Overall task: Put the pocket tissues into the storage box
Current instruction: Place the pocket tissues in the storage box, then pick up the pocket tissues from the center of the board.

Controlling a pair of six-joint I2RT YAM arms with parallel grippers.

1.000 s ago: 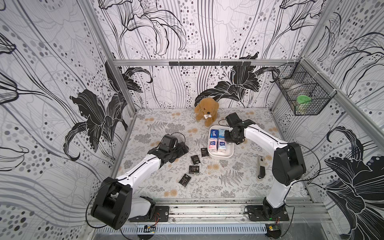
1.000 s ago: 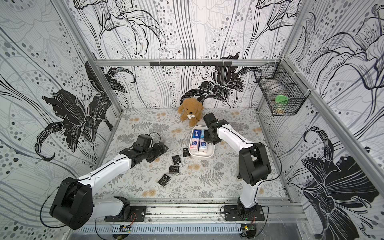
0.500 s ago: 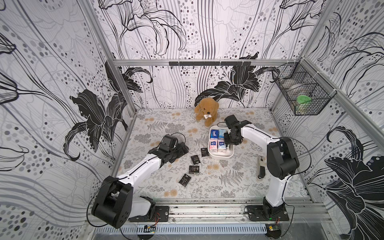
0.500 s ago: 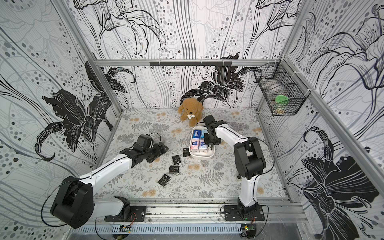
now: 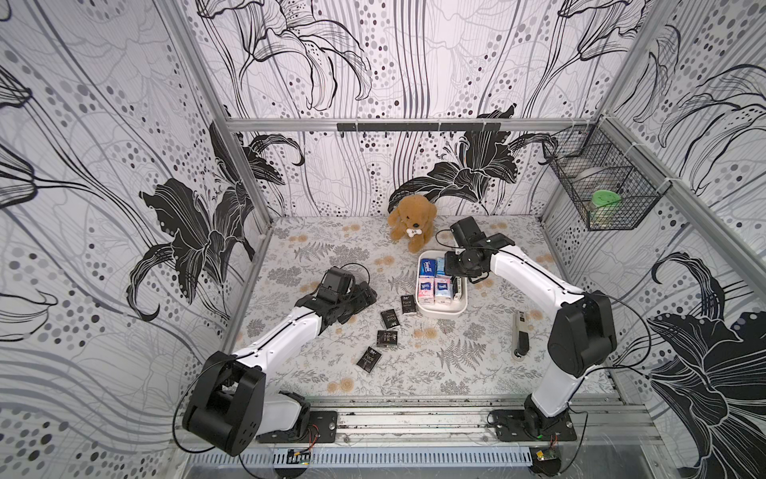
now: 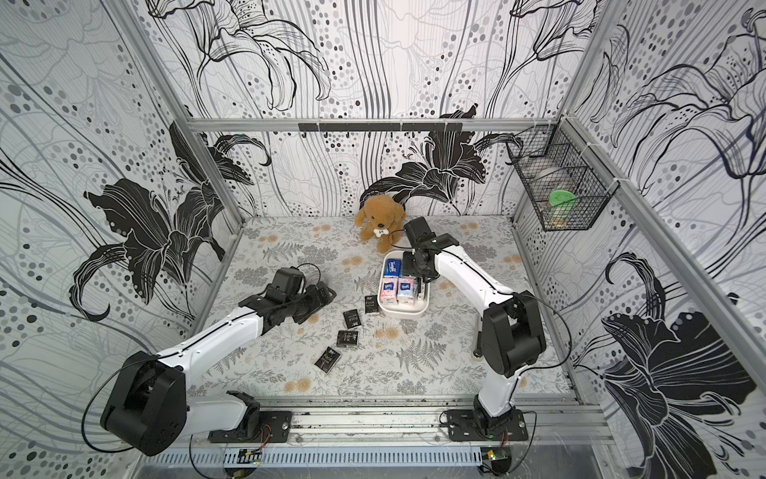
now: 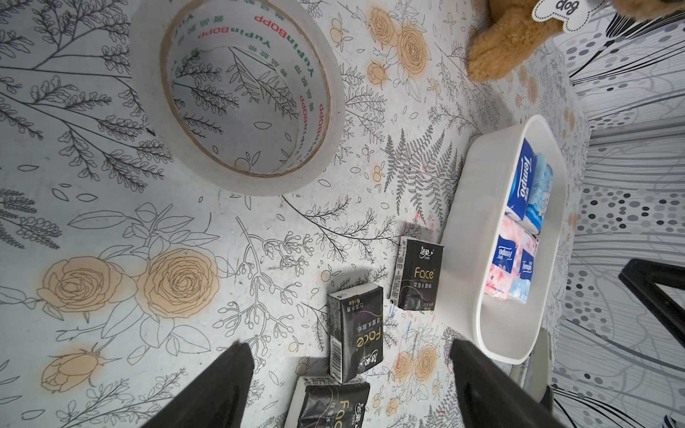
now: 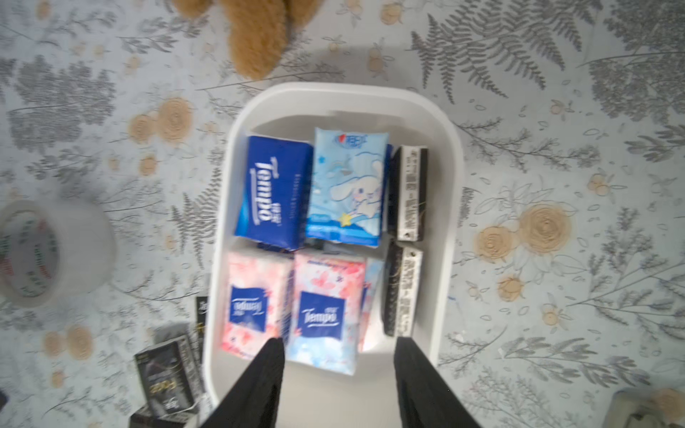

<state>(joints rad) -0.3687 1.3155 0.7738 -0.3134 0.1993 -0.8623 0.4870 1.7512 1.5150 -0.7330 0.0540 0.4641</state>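
Right gripper [image 8: 339, 342]: jaws spread, nothing between them, hanging over the storage box [image 8: 344, 90].

Pocket tissues already in the box:
- dark blue packet [image 8: 276, 192], light blue packet [image 8: 348, 185] and two pink packets [image 8: 326, 315], all flat
- two black packets on edge [image 8: 409, 192] along one long wall

Left gripper [image 7: 350, 344]: jaws wide, empty, outside the box, pointing at the loose black packets [image 7: 356, 333]. Four of these lie on the mat [image 5: 456, 365]. The nearest is just beside the box's long wall and the rest trail away from it.

My read: right arm is at drop-off, and the next pick falls to the same arm.

Next move: bring the right claw left to the loose packets while the left claw backs away, then jaws across the narrow side, close to the mat. The pack is thin and soft, so it may skid.
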